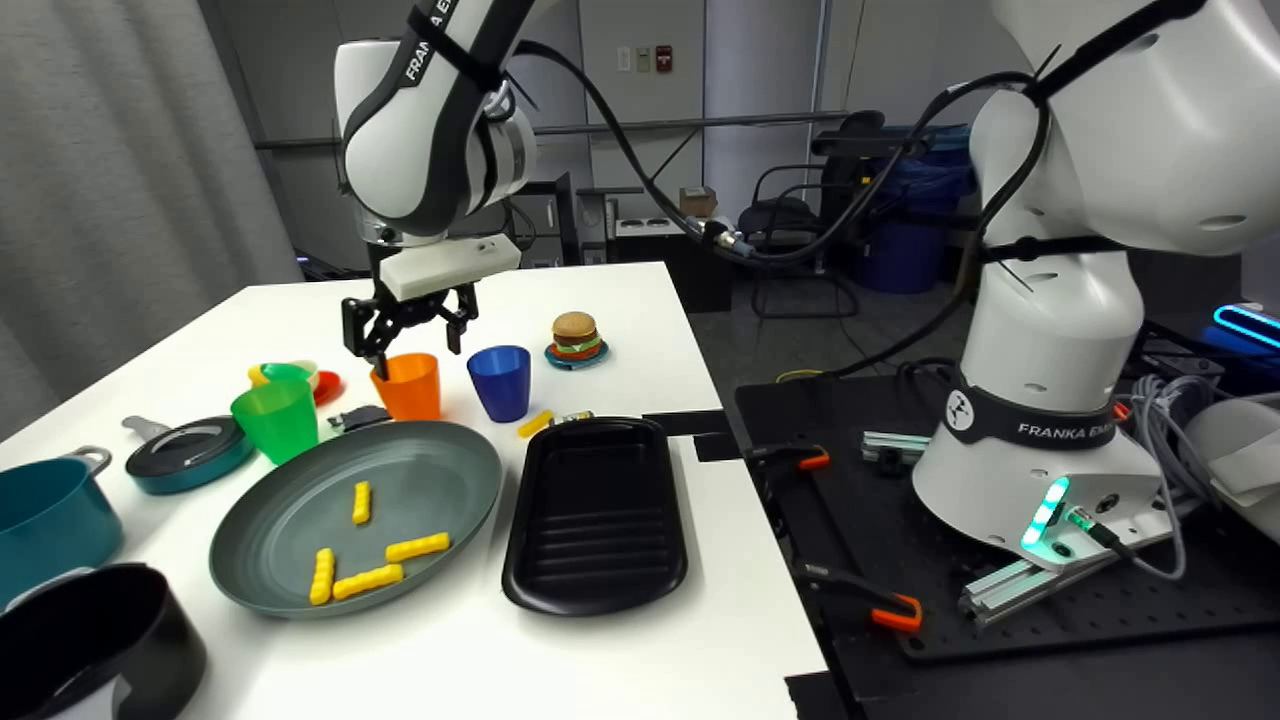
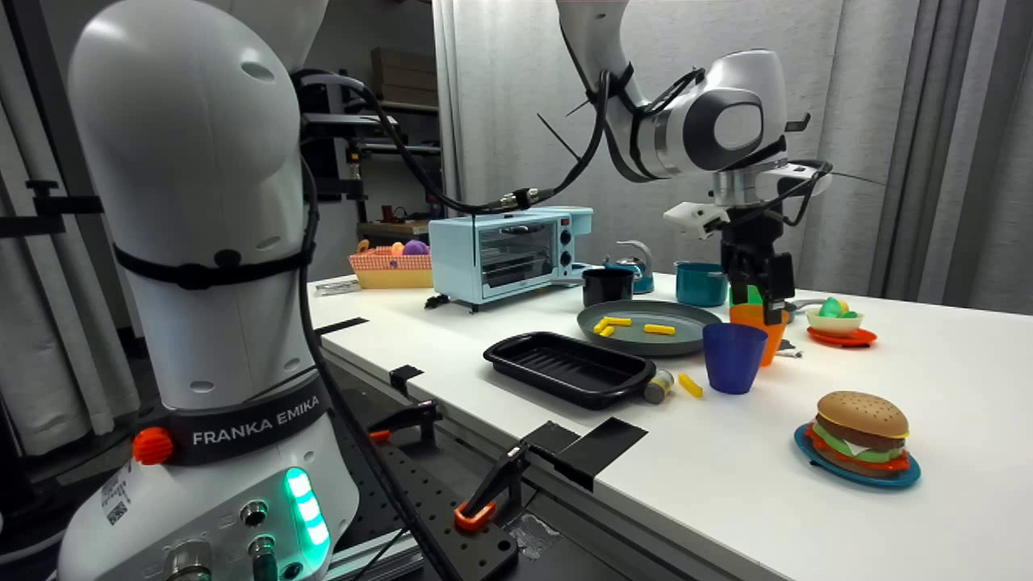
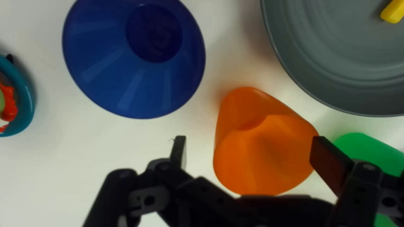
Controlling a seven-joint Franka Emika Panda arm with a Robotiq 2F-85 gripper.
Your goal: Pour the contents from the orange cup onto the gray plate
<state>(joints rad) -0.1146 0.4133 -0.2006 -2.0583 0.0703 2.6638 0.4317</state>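
The orange cup (image 1: 412,388) stands left of centre in an exterior view, mouth up, long axis vertical, between the widely parted sides of the gripper (image 3: 248,150); contact is unclear. The wrist view crops the gray plate (image 3: 331,66) and a yellow piece (image 3: 393,12), upper right.

Base collar (image 2: 258,428): white lettering "FRANKA EMIKA", legible in full in an exterior view. Same collar (image 1: 1040,430) in an exterior view: "FRANKA" legible, second word foreshortened at the curve; round white emblem (image 1: 959,410) alongside. Arm link (image 1: 430,110): "FRANKA", following letters cut off. Base housing (image 2: 202,484): square-code label (image 2: 118,512), print too small to read
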